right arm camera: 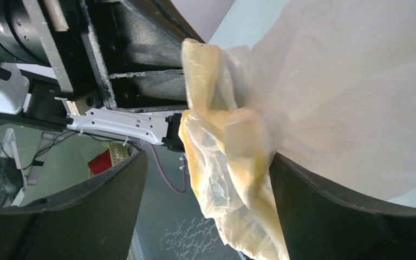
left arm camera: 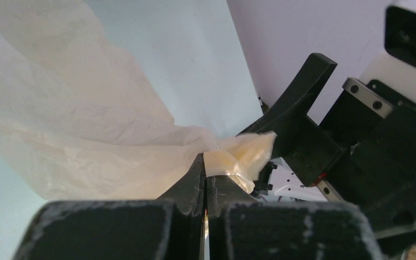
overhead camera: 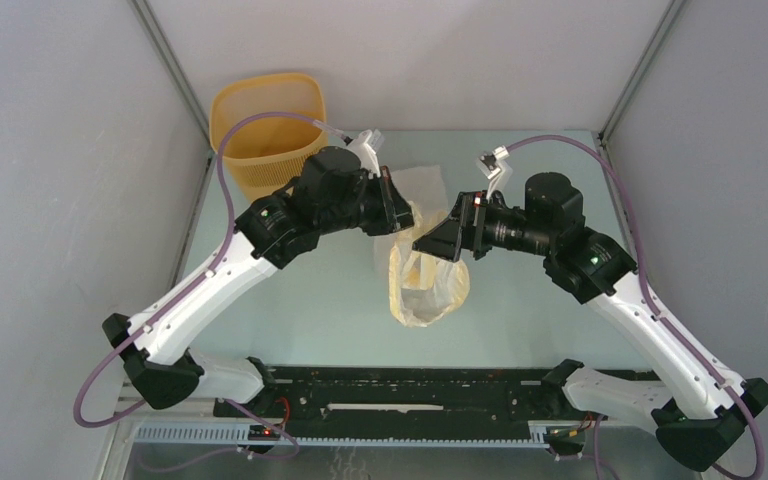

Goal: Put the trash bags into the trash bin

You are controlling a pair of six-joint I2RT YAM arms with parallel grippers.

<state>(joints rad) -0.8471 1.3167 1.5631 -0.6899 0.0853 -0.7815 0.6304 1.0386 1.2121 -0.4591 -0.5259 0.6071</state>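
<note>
Pinching trash bag (overhead camera: 428, 292) mid-desk: left tool (left arm camera: 205, 170) pressed together on its top; right tool (right arm camera: 207, 160) spread alongside. Trash bin (overhead camera: 260, 172) at far-left corner.

**A:** The thin, translucent cream plastic bag (overhead camera: 425, 290) is looking crinkly, its folds catching a soft sheen.

**B:** And the yellow-orange plastic bin (overhead camera: 260, 170) is showing fine ribbing, faintly glossy.

**A:** The pale green tabletop (overhead camera: 330, 300) is reading smooth and matt.

**B:** On the left gripper (left arm camera: 205, 162), the black fingers (left arm camera: 103, 227) are looking matt and grainy, scuffed grey at the edges. The white arm shells (overhead camera: 210, 290) are gleaming like smooth plastic.
</note>
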